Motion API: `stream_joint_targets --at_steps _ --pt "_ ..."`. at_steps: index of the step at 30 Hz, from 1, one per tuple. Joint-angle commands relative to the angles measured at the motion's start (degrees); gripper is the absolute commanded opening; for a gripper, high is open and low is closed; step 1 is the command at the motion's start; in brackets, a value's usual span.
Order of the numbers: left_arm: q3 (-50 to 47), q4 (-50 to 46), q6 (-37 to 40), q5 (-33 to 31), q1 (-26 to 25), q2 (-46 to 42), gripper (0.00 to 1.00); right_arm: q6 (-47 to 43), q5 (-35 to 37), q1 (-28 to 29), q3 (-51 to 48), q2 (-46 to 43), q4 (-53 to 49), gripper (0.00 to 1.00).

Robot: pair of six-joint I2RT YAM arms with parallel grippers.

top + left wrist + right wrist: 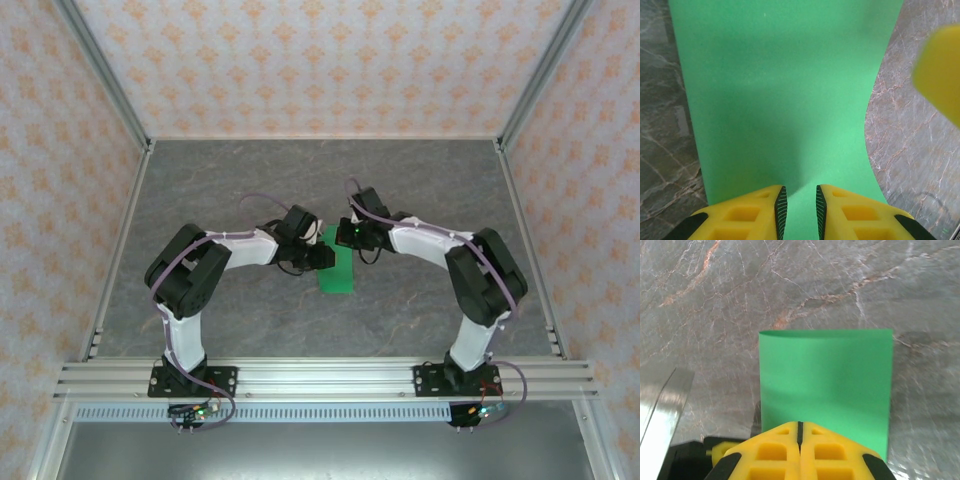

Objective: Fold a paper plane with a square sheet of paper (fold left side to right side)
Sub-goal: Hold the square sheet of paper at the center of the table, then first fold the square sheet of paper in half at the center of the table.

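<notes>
The left wrist camera catches the left gripper (799, 202) slightly parted over the green sheet (785, 100). The right wrist camera shows the right gripper (800, 427) pressed together.

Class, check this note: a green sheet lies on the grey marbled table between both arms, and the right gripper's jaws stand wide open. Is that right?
Not quite: the right gripper is shut, its jaws pressed together, as the right wrist view shows. The rest holds.

Left arm (190, 275): your elbow juts outward, wrist reaching in toward centre.
Left fingers (760, 210): yours stand narrowly apart.
Right arm (482, 272): mirrors it, wrist turned inward.
Right fingers (782, 442): pressed fully together.
</notes>
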Motion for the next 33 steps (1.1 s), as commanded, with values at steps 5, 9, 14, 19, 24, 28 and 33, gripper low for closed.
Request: stream_joint_targets --at_steps 5,9,14,19,24,28,33 --pt "-1.46 -4.91 1.48 -2.64 -0.64 -0.18 0.27 -0.01 -0.11 -0.25 4.62 7.14 1.22 0.05" --pt "-1.71 -5.0 2.03 -2.53 -0.64 -0.77 0.27 0.14 1.45 -0.27 5.78 9.58 -0.95 0.05" --pt "-2.64 -5.95 3.05 -2.69 -0.84 -2.16 0.27 0.33 3.99 -0.27 6.88 11.59 -5.63 0.05" --pt "-5.83 -6.77 6.47 -2.27 -2.04 -4.92 0.27 -0.18 5.98 -0.27 6.98 12.17 -8.75 0.05" --pt "-9.05 -6.0 7.02 -1.71 -3.36 -7.72 0.27 -0.04 6.29 -0.32 6.98 12.96 -9.79 0.05" --pt "-10.6 -6.22 7.36 -1.26 -4.9 -9.25 0.27 -0.03 6.34 -0.35 6.93 13.17 -10.02 0.05" --pt "-12.66 -7.87 7.89 -1.65 -5.41 -10.71 0.27 -0.25 6.31 -0.26 6.98 13.17 -10.28 0.05"
